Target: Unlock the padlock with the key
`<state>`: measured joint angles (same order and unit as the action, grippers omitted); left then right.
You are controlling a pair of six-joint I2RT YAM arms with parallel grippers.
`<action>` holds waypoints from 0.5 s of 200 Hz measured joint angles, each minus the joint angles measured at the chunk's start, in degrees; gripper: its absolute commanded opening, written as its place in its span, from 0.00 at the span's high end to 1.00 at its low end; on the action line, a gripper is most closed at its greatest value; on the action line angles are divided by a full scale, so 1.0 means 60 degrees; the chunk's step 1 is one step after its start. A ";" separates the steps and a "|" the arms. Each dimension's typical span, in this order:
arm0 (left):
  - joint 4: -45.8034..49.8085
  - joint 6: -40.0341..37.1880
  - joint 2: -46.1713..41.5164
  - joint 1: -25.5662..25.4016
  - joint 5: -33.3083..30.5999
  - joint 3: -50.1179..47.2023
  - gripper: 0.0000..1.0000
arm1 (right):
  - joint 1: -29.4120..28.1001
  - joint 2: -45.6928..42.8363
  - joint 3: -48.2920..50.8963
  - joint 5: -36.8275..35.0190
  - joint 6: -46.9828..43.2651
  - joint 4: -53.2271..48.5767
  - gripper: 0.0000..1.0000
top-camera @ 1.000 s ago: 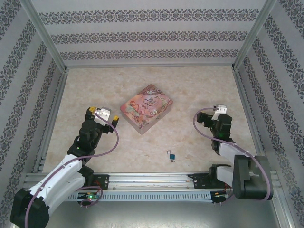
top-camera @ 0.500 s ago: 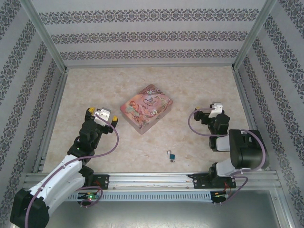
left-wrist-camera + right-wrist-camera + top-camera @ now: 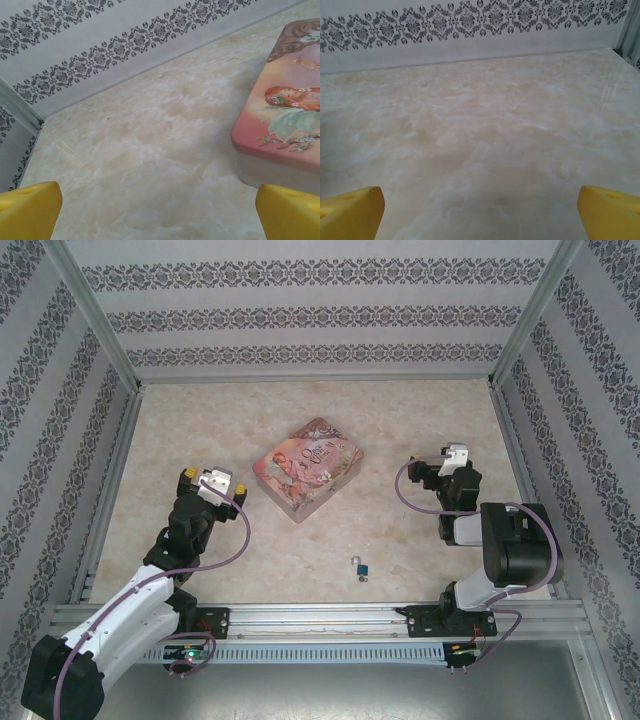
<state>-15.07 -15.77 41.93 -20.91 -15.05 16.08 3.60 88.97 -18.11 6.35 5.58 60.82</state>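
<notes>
With the left gripper point(image 3: 214, 480) and right gripper point(image 3: 480, 214) both hanging empty, jaws wide apart, the tiny teal-blue padlock with its metal loop point(image 3: 360, 565) is lying at five o'clock of the pink illustrated rectangular tin point(image 3: 308, 468), the thin grey metal key point(image 3: 361, 578) just beside it, so I am judging that the right arm is best swinging toward seven o'clock and lowering slowly.

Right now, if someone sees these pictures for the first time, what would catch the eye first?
The pink illustrated tin in the middle of the table draws the eye first. Nearer the front edge lies the tiny teal padlock, with the key just beside it. The left gripper and the right gripper stand open, holding nothing.
</notes>
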 measured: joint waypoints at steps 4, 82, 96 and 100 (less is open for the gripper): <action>0.0000 0.0033 0.0000 0.0004 -0.0051 0.0000 0.01 | 0.0000 0.0000 0.0000 -0.0015 0.0000 -0.0040 0.02; -0.0124 0.0994 0.0102 0.0076 -0.1668 -0.0029 0.01 | 0.0000 0.0000 0.0000 -0.0087 -0.0004 -0.0324 0.02; -0.0204 0.1016 0.0291 0.0208 -0.1836 -0.0036 0.01 | 0.0000 0.0000 0.0000 -0.0087 -0.0004 -0.0335 0.02; -0.0226 0.1027 0.0357 0.0251 -0.1861 -0.0036 0.01 | 0.0000 0.0000 0.0000 -0.0087 -0.0004 -0.0339 0.02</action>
<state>-16.43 -9.61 44.07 -19.40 -26.22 15.86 3.60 88.97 -18.11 5.82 5.56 58.78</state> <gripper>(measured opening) 0.993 0.985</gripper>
